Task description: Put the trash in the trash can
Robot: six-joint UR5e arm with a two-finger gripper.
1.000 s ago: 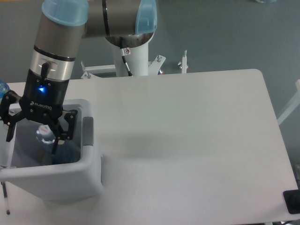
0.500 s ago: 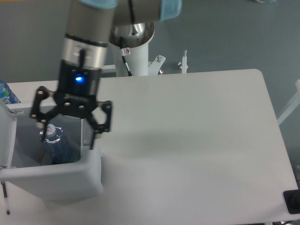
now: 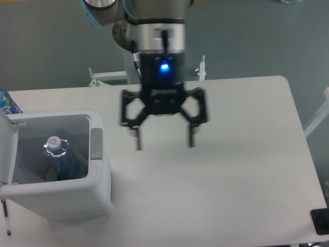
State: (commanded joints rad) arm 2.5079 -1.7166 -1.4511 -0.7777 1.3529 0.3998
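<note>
And the pincer (image 3: 164, 144) is away! A second ago it hung low over the trash can (image 3: 100, 198) at the table's (image 3: 231, 154) front-left corner, fingers spread just above the bottle's cap. Half a second ago it was lifting and drifting right across the can's rim. Now it hovers over the middle of the table, nearer the back edge, well apart from the can, its outline blurred with speed. Jaws spread wide, nothing between them: released, empty.

What that tells us: the bottle (image 3: 60, 158) is delivered. It stays inside the can while the arm leaves, so that item looks done. I'd judge the arm is now swinging off, either for the second piece of trash or simply retreating.

That second item, the small white carton piece? I can't find it on the visible table, nor can I make it out inside the can, where the floor is shadowed. Cannot tell.

Now the bottle's pose. It stands close to upright in the can, pale cap up toward the camera, bluish body dropping away beneath it. The long axis runs roughly vertical, leaning slightly, with the base lying nearer the can's front-right wall than the cap.

The can's lid (image 3: 7, 149) stands open along the left side. At the table's far left edge, a blue-and-white labelled bottle (image 3: 7, 103) peeks in, not part of the job.
</note>
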